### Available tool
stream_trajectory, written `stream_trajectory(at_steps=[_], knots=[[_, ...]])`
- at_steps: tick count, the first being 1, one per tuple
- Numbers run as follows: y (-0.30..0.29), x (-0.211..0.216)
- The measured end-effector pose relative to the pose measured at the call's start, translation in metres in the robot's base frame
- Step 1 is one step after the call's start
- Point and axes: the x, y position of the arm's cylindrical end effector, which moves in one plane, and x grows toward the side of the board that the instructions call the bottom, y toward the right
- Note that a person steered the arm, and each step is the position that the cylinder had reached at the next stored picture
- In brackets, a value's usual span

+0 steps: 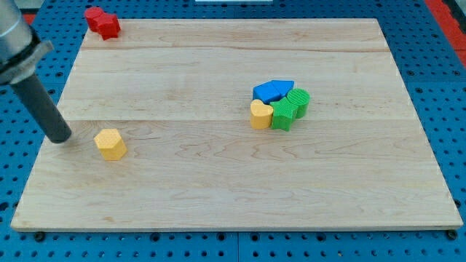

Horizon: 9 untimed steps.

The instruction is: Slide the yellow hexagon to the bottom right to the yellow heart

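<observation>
The yellow hexagon (pixel 111 144) lies on the wooden board at the view's lower left. The yellow heart (pixel 261 114) lies right of the board's middle, touching a green block (pixel 284 115). My tip (pixel 58 137) rests on the board just to the left of the yellow hexagon, a small gap apart from it. The dark rod rises from the tip toward the view's top left.
A blue block (pixel 273 90) and a second green block (pixel 298 100) sit packed against the heart's cluster. Two red blocks (pixel 102 22) lie at the board's top left corner. The wooden board (pixel 233 196) sits on a blue perforated base.
</observation>
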Motion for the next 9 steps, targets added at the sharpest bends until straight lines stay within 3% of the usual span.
stream_trajectory(at_steps=[2,3,4,5,7,8,9], knots=[[0.111,0.001],[0.140,0.001],[0.081,0.008],[0.075,0.025],[0.203,0.027],[0.212,0.029],[0.225,0.096]])
